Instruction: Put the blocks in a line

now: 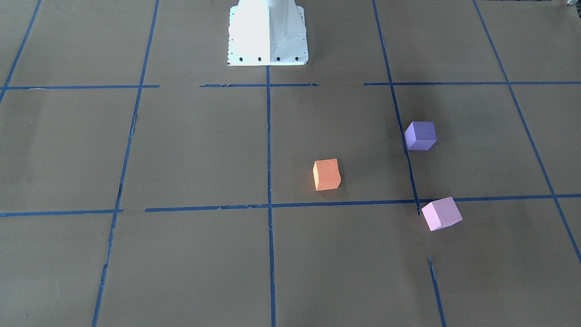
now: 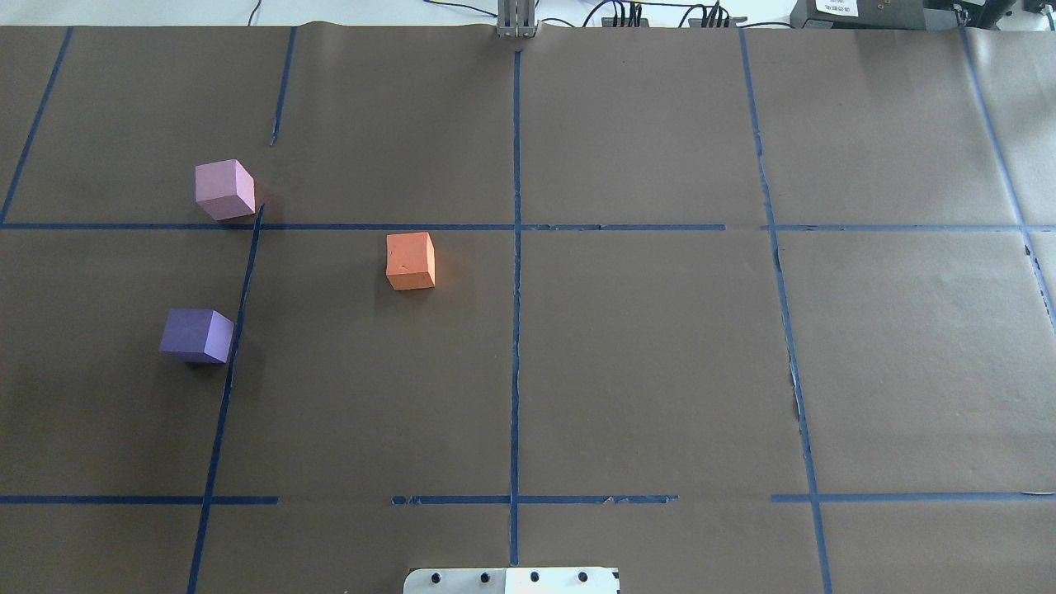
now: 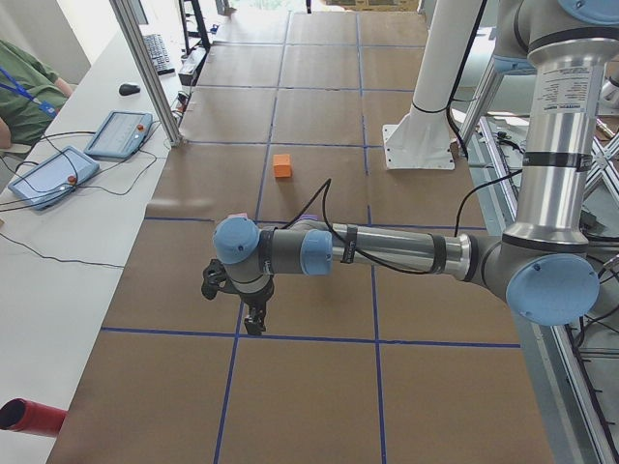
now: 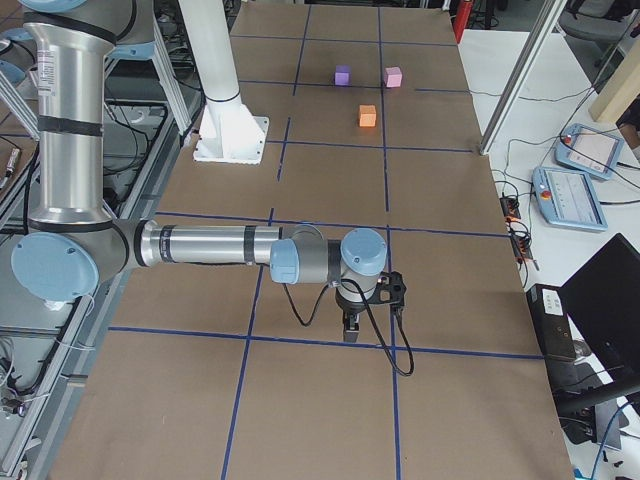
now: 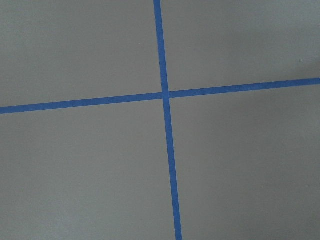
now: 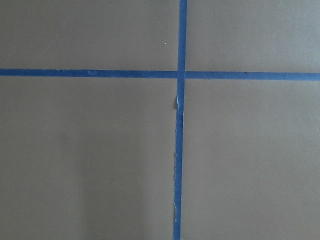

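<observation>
Front-facing view: a brown-papered counter point(image 1: 190, 150) gridded with blue tape point(image 1: 268, 136) is seen, with the white robot base point(image 1: 268, 36) at top centre. The orange block point(image 1: 327, 174) is placed just right of centre. The purple block point(image 1: 420, 135) is set to its upper right and the pink block point(image 1: 441, 214) to its lower right. All are matte, apart and unaligned.

Overhead view: the three are grouped in the left half.

Left side view: the left claw point(image 3: 254, 322) is held well above the tape, lower left; its state cannot be told. A teach pendant point(image 3: 48, 176) is seen at left.

Right side view: the right claw point(image 4: 351, 325) is hung well above the counter at centre, its state likewise untellable.

Wrist views: only tape crossings are shown.
</observation>
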`<act>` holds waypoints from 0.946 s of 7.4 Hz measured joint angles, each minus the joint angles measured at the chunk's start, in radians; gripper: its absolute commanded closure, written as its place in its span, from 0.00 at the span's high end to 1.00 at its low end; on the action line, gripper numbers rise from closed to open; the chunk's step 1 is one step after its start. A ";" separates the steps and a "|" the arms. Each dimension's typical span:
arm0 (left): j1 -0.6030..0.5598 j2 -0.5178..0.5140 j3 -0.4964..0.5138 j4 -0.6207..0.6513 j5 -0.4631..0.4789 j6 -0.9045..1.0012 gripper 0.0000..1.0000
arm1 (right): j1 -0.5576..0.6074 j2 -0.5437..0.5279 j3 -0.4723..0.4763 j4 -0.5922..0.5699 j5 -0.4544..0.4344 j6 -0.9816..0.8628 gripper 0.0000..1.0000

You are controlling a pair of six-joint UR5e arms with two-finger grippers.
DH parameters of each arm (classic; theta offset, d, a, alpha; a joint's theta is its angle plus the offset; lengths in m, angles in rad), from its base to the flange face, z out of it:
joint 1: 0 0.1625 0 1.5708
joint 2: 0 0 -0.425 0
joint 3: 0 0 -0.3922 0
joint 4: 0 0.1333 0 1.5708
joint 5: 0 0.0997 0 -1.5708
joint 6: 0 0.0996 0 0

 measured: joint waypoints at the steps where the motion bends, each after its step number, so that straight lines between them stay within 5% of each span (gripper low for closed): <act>1: -0.001 0.001 -0.001 -0.001 0.000 0.000 1.00 | 0.000 0.000 0.000 0.000 0.000 0.000 1.00; 4: -0.006 -0.015 -0.029 0.004 -0.002 -0.004 1.00 | 0.000 0.000 0.000 0.000 0.000 0.000 1.00; 7: 0.008 -0.058 -0.194 0.030 -0.022 -0.071 1.00 | 0.001 0.000 0.000 0.000 0.000 0.000 1.00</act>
